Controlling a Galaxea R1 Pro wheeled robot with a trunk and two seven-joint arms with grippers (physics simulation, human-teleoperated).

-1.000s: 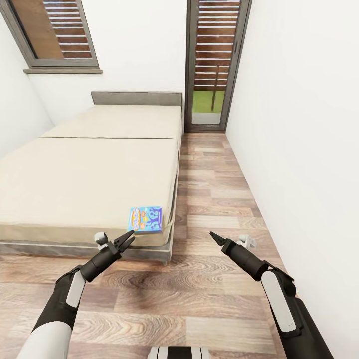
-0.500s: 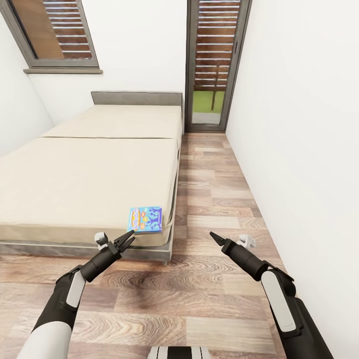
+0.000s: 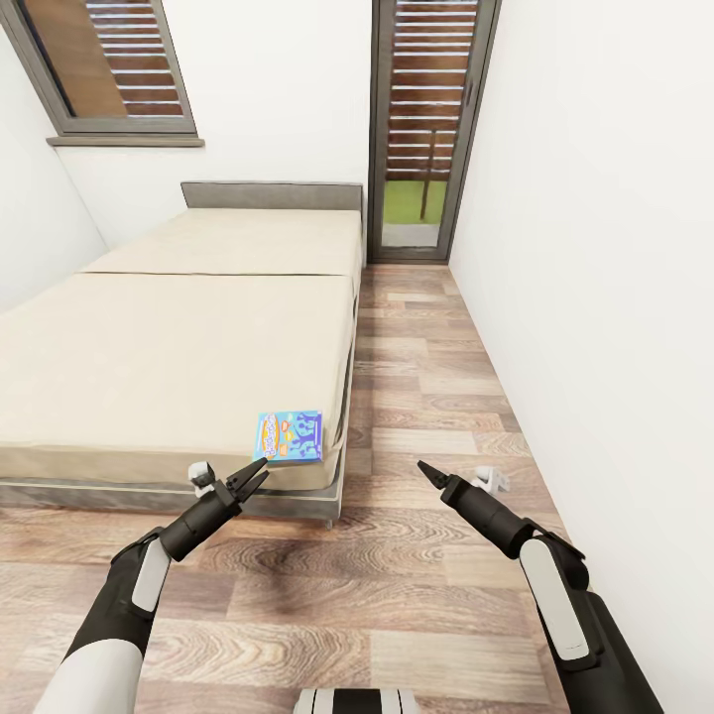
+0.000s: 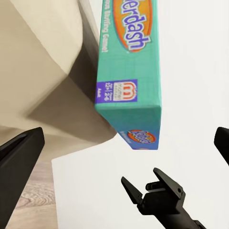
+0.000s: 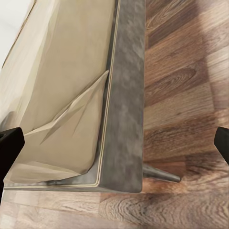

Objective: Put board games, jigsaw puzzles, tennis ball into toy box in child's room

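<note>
A small blue board game point(image 3: 289, 436) lies flat on the near right corner of the cream bed point(image 3: 178, 347). My left gripper point(image 3: 256, 474) hovers open just in front of and below that corner, a short way left of the box. In the left wrist view the teal-blue box point(image 4: 129, 71) fills the middle, with one black fingertip point(image 4: 21, 155) at each side. My right gripper point(image 3: 428, 469) hangs open over the wood floor to the right of the bed. The right wrist view looks along the bed's grey frame point(image 5: 126, 95).
A strip of wood-plank floor point(image 3: 426, 377) runs between the bed and the white wall point(image 3: 595, 297) on the right. A slatted glass door point(image 3: 426, 129) closes the far end. A window point(image 3: 109, 69) sits above the grey headboard point(image 3: 273, 194).
</note>
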